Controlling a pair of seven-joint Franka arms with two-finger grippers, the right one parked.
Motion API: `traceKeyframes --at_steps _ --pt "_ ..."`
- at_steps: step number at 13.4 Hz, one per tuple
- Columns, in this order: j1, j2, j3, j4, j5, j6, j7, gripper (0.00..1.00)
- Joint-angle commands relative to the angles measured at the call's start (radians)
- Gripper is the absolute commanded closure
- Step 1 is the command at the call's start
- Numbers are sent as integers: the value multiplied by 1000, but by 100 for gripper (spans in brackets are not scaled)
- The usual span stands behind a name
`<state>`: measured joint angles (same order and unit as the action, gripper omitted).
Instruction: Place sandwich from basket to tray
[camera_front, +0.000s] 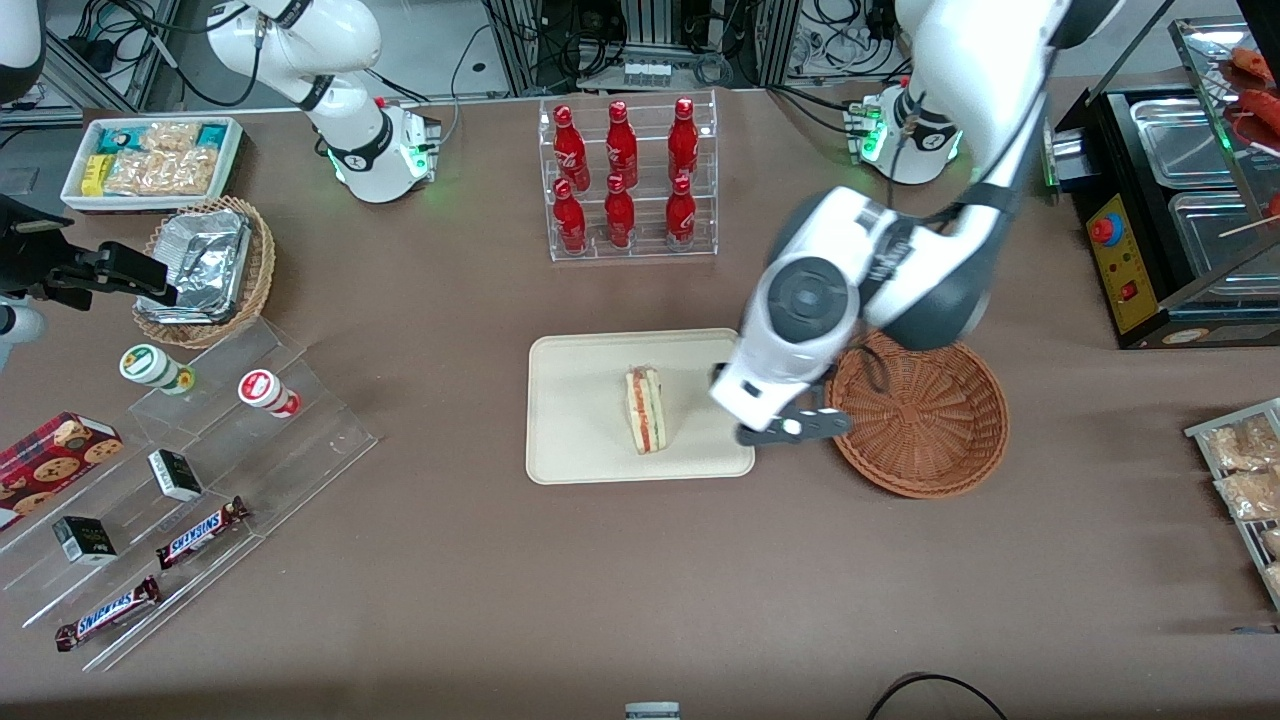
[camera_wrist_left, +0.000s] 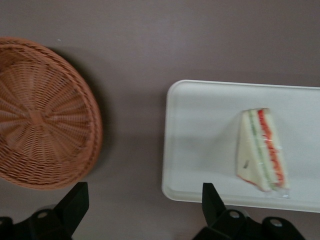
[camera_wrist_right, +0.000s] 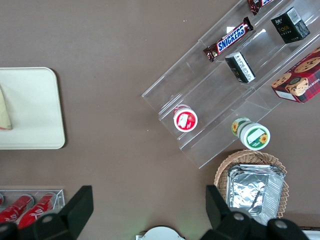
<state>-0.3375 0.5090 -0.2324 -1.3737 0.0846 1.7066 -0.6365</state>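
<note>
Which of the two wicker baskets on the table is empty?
The reddish-brown basket beside the tray, next to the open gripper, is empty; the sandwich already lies on the tray. The lighter tan basket holds crumpled foil containers.

1. A matte brown table (camera_front: 450, 560) fills nearly all of the front view.
2. Above the table's top edge, a pale floor (camera_front: 440, 45) carries black cables (camera_front: 600, 40) and metal frame legs (camera_front: 520, 45).
3. Light is even, with soft shadows.
</note>
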Motion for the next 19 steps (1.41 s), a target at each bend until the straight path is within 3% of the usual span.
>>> traceKeyframes --at_steps 1,9,11,14,19 --pt "84 -137 -7 -158 -17 4 130 0" --pt "296 -368 1 -338 -52 -51 476 0" --pt "357 -412 -1 -331 -52 -120 584 0" --pt "412 -472 8 -323 -52 -154 610 0" --pt "408 -515 125 -228 -45 -278 750 0"
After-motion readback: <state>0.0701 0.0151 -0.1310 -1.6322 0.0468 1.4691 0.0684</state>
